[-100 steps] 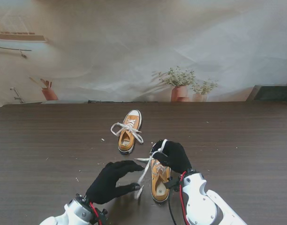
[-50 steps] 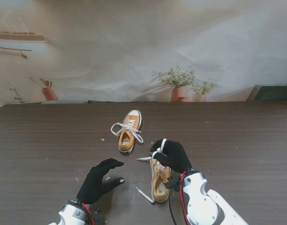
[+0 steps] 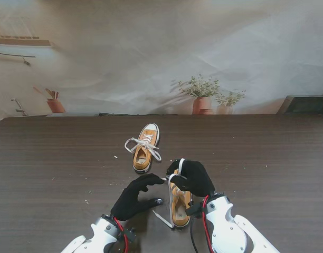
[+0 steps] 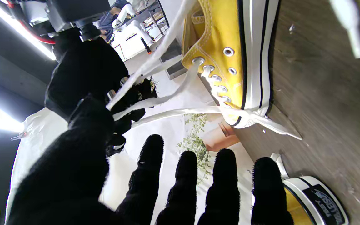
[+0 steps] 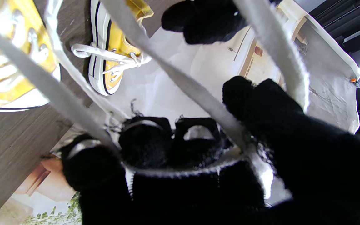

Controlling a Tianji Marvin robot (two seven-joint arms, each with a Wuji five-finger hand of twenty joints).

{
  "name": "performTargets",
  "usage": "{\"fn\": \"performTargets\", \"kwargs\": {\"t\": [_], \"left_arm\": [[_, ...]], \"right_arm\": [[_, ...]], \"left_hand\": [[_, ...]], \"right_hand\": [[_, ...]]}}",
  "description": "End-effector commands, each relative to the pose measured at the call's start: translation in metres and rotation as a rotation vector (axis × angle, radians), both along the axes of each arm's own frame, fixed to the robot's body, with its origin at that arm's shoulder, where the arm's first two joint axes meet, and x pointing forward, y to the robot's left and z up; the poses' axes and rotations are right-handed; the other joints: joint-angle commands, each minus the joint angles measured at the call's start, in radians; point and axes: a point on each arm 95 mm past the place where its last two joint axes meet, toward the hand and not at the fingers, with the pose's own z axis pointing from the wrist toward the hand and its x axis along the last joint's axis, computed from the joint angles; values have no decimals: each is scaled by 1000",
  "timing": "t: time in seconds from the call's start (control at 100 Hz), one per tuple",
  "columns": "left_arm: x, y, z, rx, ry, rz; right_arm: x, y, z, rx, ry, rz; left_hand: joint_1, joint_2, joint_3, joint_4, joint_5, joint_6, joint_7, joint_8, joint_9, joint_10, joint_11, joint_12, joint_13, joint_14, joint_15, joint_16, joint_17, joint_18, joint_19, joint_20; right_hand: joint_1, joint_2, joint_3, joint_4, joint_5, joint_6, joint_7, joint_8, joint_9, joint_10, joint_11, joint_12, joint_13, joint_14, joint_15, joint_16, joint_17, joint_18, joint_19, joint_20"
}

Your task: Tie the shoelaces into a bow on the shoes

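Lace of near shoe clenched in right hand fingers; left hand fingers spread, released.

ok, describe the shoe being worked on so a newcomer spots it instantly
On the dark wooden table, look at the edge nearest me, where the two black-gloved hands meet. The near yellow shoe lies beside the right hand, which holds its white lace up. The far yellow shoe stands alone, untouched.
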Motion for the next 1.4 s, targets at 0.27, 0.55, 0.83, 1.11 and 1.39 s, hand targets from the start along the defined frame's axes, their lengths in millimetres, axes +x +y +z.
{"fn": "performTargets", "kwargs": {"t": [0.27,0.55,0.83,1.11,1.39], "left_arm": [[9,-24,-6,-2,0,-2],[15,-39,-11,-38,27,1],[21,-51,-14,-70,58,-9],[21,-58,-17,-111,102,-6],[17,-59,-18,-157,145,2]], "right_arm": [[-5,0,-1,-25,-14,19],[-6,1,-1,-27,-21,25],[-9,3,-1,-29,-14,32],[-9,0,1,-24,-12,24],[-10,0,1,-24,-14,25]], "left_hand": [[-85,-132,181,-48,54,-93,80,27,45,-25,62,46,37,-15,63,32,32,0,72,7],[-94,-190,294,-62,61,-52,238,137,74,-27,99,58,70,-17,104,37,62,9,124,-1],[-85,-194,313,-63,81,-57,345,202,114,-27,140,75,93,-15,129,38,80,14,155,-11],[61,-152,85,-73,139,-131,532,181,175,-23,182,112,115,-8,161,47,95,25,191,-22],[134,-23,42,-33,315,-146,504,16,228,-21,198,118,121,8,167,49,81,35,192,-21]], "right_hand": [[2,11,1,-13,20,-52,21,-22,70,-16,22,18,26,-3,16,17,2,19,21,-6],[3,9,3,-13,23,-51,23,-24,72,-16,22,18,26,-6,15,18,6,21,19,-8],[2,10,5,-14,22,-49,24,-25,74,-16,22,18,26,-4,16,19,8,23,18,-10],[4,9,5,-14,22,-46,25,-25,75,-14,24,19,26,-4,18,21,9,24,20,-10],[2,9,5,-14,23,-47,25,-25,76,-16,24,19,26,-5,20,23,11,27,21,-10]]}}
